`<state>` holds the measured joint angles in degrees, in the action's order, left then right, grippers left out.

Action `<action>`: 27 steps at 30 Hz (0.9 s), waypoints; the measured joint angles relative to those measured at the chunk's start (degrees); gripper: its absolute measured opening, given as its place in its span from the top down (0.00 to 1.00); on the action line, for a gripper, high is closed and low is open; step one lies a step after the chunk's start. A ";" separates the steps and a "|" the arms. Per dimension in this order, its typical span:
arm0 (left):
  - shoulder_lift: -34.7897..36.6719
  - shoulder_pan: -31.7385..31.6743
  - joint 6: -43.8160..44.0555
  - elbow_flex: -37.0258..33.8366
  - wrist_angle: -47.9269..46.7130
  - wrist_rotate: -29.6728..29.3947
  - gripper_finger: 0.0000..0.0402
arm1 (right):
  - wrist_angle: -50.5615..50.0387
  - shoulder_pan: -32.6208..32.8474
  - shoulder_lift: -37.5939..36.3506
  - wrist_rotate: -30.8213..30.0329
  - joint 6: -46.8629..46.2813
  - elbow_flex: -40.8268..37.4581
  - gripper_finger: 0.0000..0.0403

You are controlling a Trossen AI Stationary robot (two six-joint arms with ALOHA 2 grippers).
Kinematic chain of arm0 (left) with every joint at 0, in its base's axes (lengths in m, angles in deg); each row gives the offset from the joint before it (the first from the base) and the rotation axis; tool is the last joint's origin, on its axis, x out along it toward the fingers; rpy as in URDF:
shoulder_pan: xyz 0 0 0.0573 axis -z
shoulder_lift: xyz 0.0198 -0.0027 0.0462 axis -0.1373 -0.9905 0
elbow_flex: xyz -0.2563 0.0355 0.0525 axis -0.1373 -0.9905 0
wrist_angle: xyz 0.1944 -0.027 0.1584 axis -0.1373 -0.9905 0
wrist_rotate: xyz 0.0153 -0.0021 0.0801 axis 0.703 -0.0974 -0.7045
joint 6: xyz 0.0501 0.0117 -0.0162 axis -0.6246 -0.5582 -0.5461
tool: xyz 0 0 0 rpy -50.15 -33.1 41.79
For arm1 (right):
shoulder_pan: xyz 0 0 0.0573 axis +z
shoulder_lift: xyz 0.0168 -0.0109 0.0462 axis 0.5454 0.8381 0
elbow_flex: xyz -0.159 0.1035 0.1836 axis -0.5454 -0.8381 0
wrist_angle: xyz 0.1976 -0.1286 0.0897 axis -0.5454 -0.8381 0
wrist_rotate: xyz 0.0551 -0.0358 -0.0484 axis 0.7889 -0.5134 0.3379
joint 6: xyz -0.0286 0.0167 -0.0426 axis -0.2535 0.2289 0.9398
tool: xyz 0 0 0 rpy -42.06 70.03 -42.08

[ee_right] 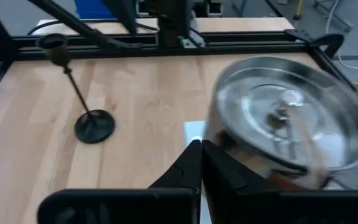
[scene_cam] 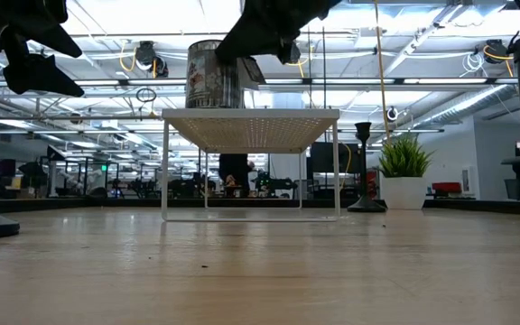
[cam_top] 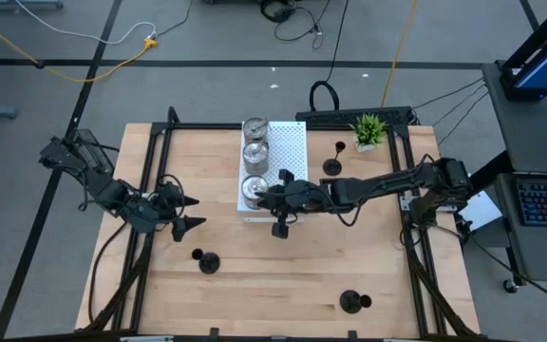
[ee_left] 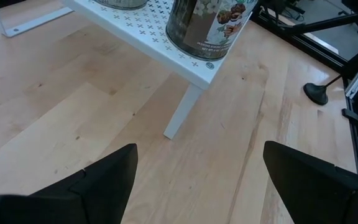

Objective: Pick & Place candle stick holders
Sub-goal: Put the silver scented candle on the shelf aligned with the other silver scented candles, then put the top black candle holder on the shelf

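Observation:
Three silver cup holders [cam_top: 254, 126], [cam_top: 254, 152], [cam_top: 253, 187] stand in a row on the white perforated board [cam_top: 288, 157]. The nearest cup [ee_right: 284, 121] sits at the board's near left corner. My right gripper [ee_right: 199, 149] is shut, its tips right beside that cup's wall, well above the board. Black stem holders stand on their round bases on the table: one [cam_top: 334, 163] right of the board, one [cam_top: 207, 261] near left, one [cam_top: 352, 302] near the front edge. My left gripper [cam_top: 198, 213] hangs open over the table left of the board, holding nothing. My right gripper's shut fingertips [ee_right: 194, 155] lie close against the side wall [ee_right: 219, 134] of the nearest silver cup, coming nearly level from the table's right. I cannot tell whether they touch it. The cup stands on the board's corner.
A small green potted plant [cam_top: 368, 130] stands at the far right of the table, next to a black holder [scene_cam: 364, 171]. The board stands raised on thin white legs [ee_left: 179, 115]. Bare wood lies between the board and the front edge. Black frame rails [cam_top: 416, 237] border the table's sides.

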<state>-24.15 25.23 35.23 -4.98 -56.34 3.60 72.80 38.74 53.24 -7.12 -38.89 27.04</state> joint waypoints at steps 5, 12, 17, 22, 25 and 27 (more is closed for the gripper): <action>-0.01 0.01 0.00 0.00 0.02 -0.02 0.13 | 0.02 -1.08 0.00 0.02 0.02 0.00 1.00; -0.02 0.02 0.00 -0.01 0.02 -0.07 0.13 | 0.04 -2.08 0.00 0.06 0.61 0.00 1.00; 0.00 0.02 0.02 -0.01 0.02 -0.24 0.13 | 0.04 -2.32 0.00 3.15 0.45 0.00 1.00; 0.00 0.02 0.04 0.00 0.04 -0.24 0.13 | -2.66 0.17 -2.61 6.27 -0.79 -0.09 1.00; -0.01 0.01 0.04 0.00 0.07 -0.24 0.13 | -6.87 2.10 -6.67 4.98 -0.93 0.11 1.00; 0.00 0.02 0.04 0.00 0.09 -0.24 0.13 | -12.72 3.21 -9.78 1.96 -1.76 0.05 1.00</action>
<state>-24.15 25.25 35.28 -4.98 -56.25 3.36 60.08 41.95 43.46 -5.16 -40.65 27.09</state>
